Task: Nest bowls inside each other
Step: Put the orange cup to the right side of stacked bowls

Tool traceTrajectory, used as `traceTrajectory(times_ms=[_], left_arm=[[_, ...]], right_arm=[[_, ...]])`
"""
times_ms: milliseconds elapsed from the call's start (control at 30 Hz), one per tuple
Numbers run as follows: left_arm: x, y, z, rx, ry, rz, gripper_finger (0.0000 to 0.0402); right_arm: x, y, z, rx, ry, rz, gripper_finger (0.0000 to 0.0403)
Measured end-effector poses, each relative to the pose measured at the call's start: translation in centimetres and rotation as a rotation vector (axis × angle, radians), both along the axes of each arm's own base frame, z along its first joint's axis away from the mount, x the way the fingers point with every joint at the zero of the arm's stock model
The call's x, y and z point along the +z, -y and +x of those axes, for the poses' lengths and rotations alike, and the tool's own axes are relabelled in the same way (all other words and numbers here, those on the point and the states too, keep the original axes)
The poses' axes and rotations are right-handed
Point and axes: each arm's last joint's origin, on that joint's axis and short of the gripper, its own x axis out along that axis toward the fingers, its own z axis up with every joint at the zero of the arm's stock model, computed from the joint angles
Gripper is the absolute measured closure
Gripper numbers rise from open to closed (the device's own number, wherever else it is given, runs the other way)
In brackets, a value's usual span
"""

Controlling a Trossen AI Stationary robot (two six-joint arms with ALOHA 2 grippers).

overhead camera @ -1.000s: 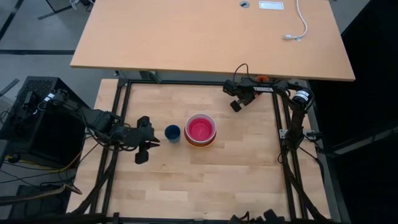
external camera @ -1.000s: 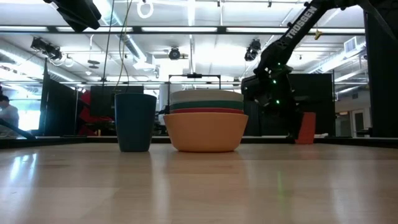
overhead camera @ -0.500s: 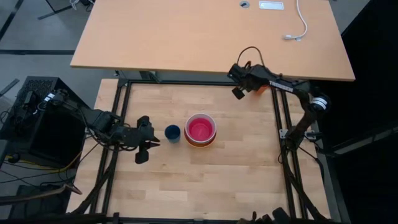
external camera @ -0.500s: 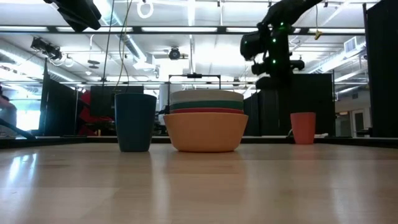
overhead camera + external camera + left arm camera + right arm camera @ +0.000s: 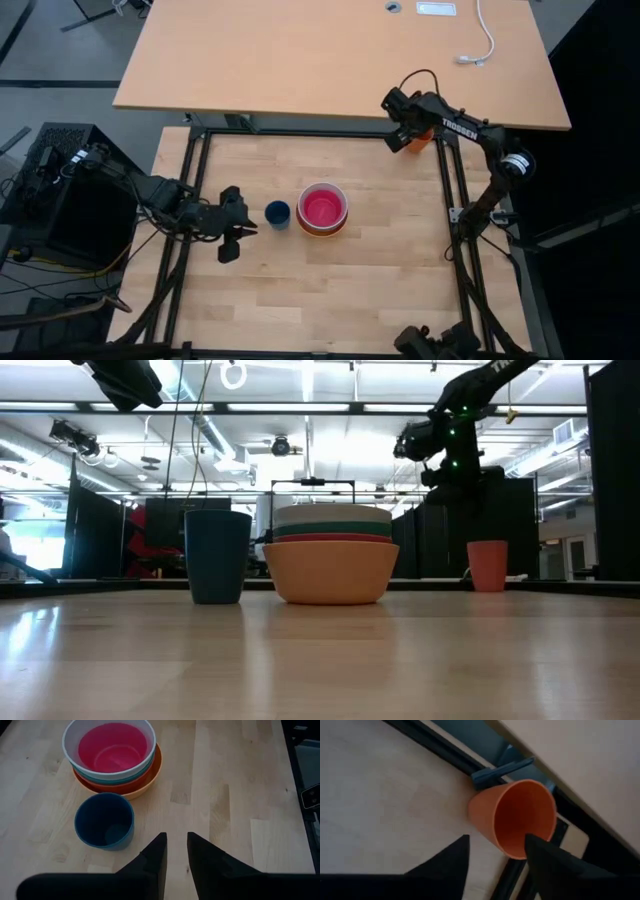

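The bowls stand nested in one stack [image 5: 323, 209] at the table's middle, resting on the orange bowl's base [image 5: 331, 585]. Above the orange bowl come the red, the teal green and the white bowls, and the magenta-pink bowl [image 5: 112, 746] sits innermost. My left gripper [image 5: 229, 248] hovers to the stack's left, near the table's left edge. Its fingers [image 5: 176, 852] stand a narrow gap apart with nothing between them. My right gripper [image 5: 399, 138] hangs high over the far right corner. It is open [image 5: 497, 847] and touches nothing.
A dark blue cup [image 5: 277, 213] stands upright just left of the stack. A small orange cup [image 5: 487, 565] stands by the black frame rail [image 5: 300, 131] at the far right, below my right gripper. A larger desk [image 5: 330, 60] lies beyond the far edge.
My right gripper has risen and gone toward the table's far right corner, away from the stack. In the low view it has climbed well clear above the small orange cup, which stays standing on the table. The stack and the blue cup have not moved.
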Motion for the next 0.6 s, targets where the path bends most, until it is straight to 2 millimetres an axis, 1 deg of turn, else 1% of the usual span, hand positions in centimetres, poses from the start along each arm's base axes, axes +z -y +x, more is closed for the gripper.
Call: traceTrajectory(times_ms=[400,600], left_arm=[[0.0,0.0,0.0,0.003,0.001,-0.003,0.0340],[0.0,0.0,0.0,0.015,0.001,-0.016,0.0342]], right_arm=[[-0.9,1.1,-0.6,-0.020,0.036,0.081,0.0206],[-3.1,2.1,-0.3,-0.036,-0.013,0.132,0.0230]])
